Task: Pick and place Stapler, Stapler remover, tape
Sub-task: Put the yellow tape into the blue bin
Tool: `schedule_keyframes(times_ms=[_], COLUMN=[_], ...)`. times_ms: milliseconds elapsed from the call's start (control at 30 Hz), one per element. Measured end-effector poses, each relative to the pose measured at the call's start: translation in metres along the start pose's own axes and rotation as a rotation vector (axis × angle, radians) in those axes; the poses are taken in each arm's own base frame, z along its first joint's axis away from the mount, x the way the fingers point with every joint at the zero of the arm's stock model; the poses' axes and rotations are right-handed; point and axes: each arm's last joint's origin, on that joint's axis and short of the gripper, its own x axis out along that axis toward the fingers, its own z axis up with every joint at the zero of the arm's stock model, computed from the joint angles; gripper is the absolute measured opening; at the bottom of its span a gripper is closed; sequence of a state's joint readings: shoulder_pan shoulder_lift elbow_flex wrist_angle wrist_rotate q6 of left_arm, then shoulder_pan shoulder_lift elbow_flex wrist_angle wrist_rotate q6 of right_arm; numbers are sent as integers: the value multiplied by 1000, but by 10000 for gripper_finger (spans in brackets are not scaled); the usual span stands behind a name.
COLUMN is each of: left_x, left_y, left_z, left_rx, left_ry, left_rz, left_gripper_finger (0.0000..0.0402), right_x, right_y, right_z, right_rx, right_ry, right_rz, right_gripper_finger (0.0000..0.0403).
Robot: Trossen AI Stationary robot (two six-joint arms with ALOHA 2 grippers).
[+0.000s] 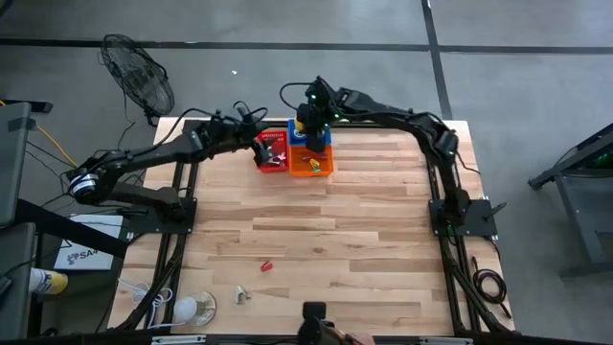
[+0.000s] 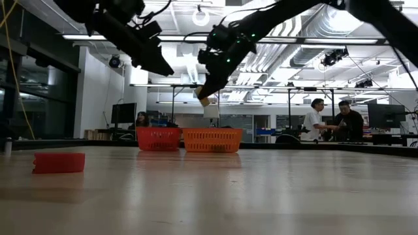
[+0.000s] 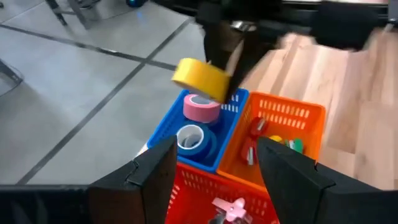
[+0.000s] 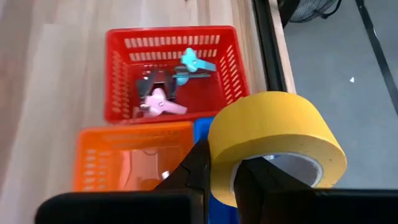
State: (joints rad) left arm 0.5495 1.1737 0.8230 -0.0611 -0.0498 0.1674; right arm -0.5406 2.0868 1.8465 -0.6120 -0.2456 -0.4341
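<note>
At the top centre of the high view, the right pincer (image 4: pixel 227 171) is clamped on a yellow roll of tape (image 4: pixel 277 144) above the blue plastic basket (image 3: pixel 171 124), while the left pincer (image 3: pixel 214 165) hovers open over the neighbouring red plastic basket (image 4: pixel 118 74) on the wooden surface (image 1: pixel 335 240).

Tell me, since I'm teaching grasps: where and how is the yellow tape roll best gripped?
Across its ring wall, one finger through the core and one outside, as the right pincer holds the yellow tape roll now: the open centre allows it.
</note>
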Motion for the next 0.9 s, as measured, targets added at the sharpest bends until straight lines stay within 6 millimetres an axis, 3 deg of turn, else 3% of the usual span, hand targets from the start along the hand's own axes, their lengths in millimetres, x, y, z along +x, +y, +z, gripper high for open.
schedule_keyframes(times_ms=[167,400,900], left_x=[1,3,3], left_y=[-3,-6,-5], left_z=[-19,-36,-36], left_rx=[-9,-6,-31], left_ry=[18,51,58], left_rz=[-3,10,29], left_gripper_finger=[216,216,216], right_x=[24,54,61], right_y=[-10,-20,-27], right_z=[7,1,-13], right_rx=[-4,39,130], right_ry=[26,100,192], right_rz=[12,29,20], right_gripper_finger=[34,34,38])
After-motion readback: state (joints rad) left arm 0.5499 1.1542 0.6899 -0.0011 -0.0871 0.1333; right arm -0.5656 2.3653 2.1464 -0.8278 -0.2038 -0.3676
